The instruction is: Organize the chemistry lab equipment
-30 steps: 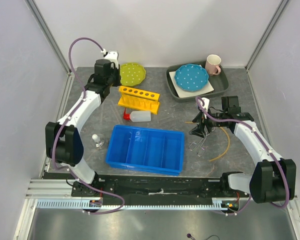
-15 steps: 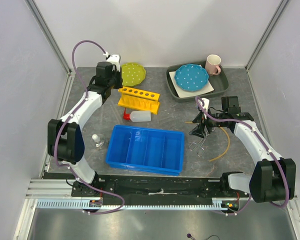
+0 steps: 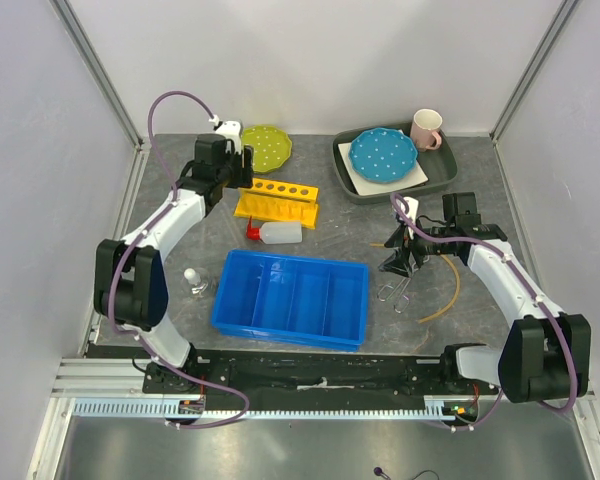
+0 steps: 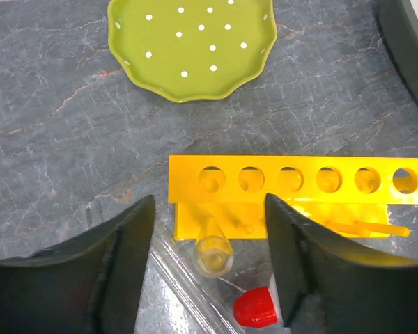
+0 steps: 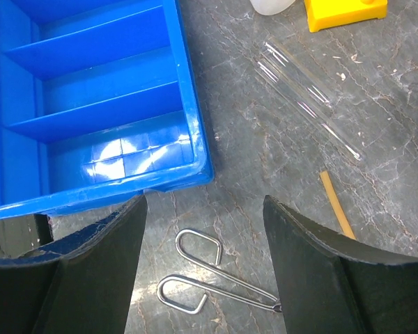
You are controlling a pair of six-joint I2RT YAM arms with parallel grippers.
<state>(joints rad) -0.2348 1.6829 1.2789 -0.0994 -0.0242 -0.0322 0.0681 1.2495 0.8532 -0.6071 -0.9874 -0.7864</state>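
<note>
- Left end effector (image 4: 207, 212), fingers spread, hangs over the left end of the yellow rack (image 4: 292, 179), toward the far edge of the bench (image 3: 350, 225).
- Right end effector (image 5: 203, 209), also spread, hangs above the metal tongs (image 5: 209, 292), which lie right of the blue tray (image 5: 90, 104).

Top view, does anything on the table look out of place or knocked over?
Yes. The squeeze bottle lies on its side beside the yellow rack, and a clear glass tube lies flat on the table near the rack's end, not standing in a hole.
</note>
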